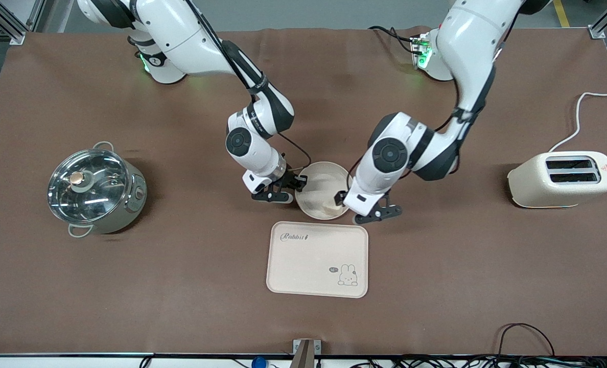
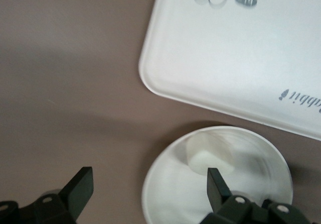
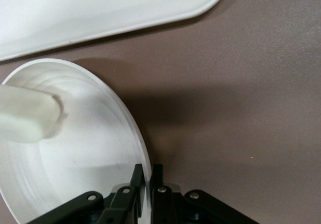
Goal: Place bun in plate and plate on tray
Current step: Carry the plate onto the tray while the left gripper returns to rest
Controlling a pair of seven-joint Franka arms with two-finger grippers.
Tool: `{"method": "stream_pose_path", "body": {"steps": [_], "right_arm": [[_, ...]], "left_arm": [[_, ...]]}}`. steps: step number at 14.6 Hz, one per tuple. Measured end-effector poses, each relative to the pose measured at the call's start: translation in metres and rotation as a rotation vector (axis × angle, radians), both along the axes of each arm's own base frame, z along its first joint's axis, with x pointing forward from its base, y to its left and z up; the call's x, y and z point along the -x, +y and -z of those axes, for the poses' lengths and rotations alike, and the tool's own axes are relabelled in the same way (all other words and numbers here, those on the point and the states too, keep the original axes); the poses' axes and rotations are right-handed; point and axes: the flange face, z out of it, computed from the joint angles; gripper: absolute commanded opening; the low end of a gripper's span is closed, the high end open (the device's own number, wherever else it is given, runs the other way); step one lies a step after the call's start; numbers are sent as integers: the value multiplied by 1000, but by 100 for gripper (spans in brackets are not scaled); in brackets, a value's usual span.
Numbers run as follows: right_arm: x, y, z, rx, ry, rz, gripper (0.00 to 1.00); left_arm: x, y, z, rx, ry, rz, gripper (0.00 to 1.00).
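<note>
We found the small cream-white, rounded wedge-shaped bun (image 1: 330, 206) already lying in the round, shallow cream-white plate (image 1: 318, 180), so we judged the second step to be in hand. The right end effector (image 3: 144, 184) was clenched on the plate's rim at the edge toward the right arm's end of the worktop. The left end effector (image 2: 150, 189) hung released over the plate's rim toward the left arm's end, one finger over the dish, gripping nothing. The cream rectangular tray (image 1: 303, 266) with "Rabbit" lettering lay just beside the plate, nearer the front camera. The next move would call for lifting the plate level and setting it on the tray. The brown matte worktop (image 1: 462, 266) also carried a lidded steel pot (image 1: 95, 189) and a cream toaster (image 1: 561, 179).
</note>
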Motion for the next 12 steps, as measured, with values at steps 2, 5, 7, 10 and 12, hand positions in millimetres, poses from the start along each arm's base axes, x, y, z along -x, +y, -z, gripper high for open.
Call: {"method": "stream_pose_path", "body": {"steps": [2, 5, 7, 10, 12], "right_arm": [[0, 0, 0, 0, 0, 0, 0], [-4, -1, -4, -4, -8, 5, 0], [-18, -8, -12, -14, -26, 29, 0], [-51, -26, -31, -60, -49, 105, 0], [-71, -29, -51, -109, -67, 156, 0]], "left_arm": [[-17, 50, -55, -18, -24, 87, 100], [-41, 138, -108, -33, -63, 197, 100], [-50, 191, -128, -46, -67, 256, 100], [-49, 249, -173, -62, -74, 302, 100], [-39, 264, -220, -71, -55, 290, 100]]}}
